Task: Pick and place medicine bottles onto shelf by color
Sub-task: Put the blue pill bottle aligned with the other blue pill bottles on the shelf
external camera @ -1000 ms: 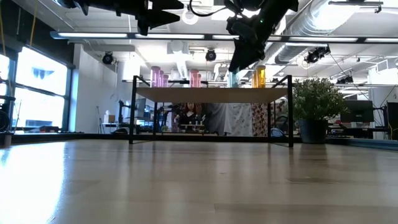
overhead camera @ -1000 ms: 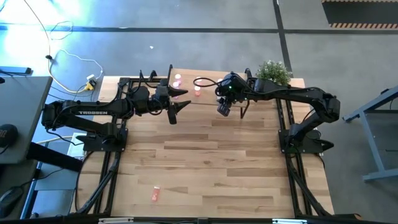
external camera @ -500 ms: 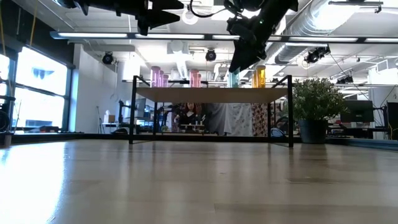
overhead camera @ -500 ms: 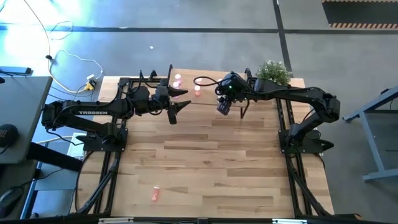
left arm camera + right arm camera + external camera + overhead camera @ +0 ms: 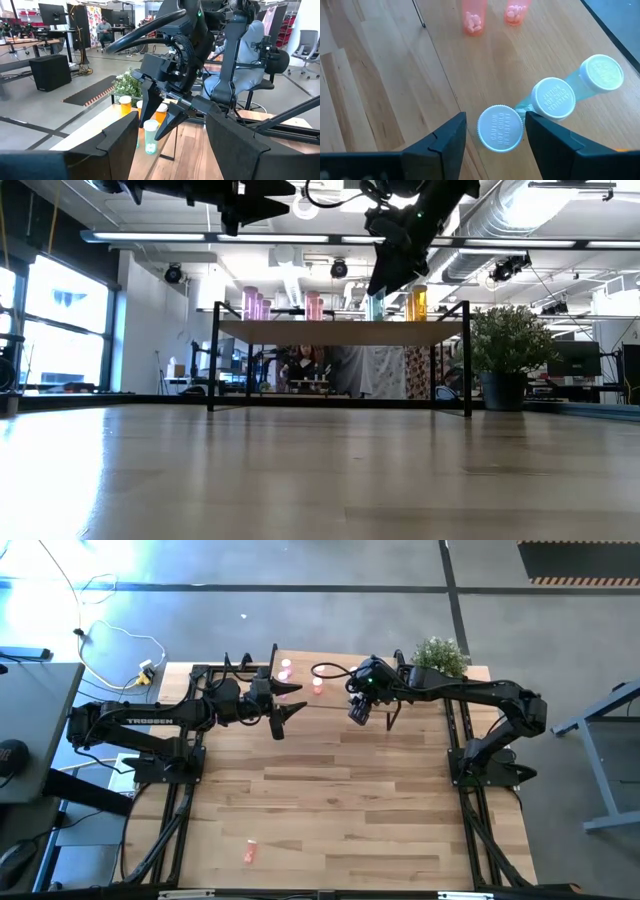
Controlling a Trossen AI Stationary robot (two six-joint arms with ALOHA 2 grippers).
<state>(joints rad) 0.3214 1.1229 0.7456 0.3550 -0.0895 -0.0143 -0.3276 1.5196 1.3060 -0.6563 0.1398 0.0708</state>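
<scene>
Green bottle stands on the shelf between the right arm's open jaws

A pale green medicine bottle stands upright on the shelf, white cap up, directly under the right gripper, whose jaws are spread either side of the cap without visibly touching it; two more green bottles stand just beside it, so a straight lift looks needed to clear them. Two salmon bottles stand upright on the shelf, nearer the left gripper, which hangs open-jawed over the shelf's left end.

Bottles on shelf
</scene>
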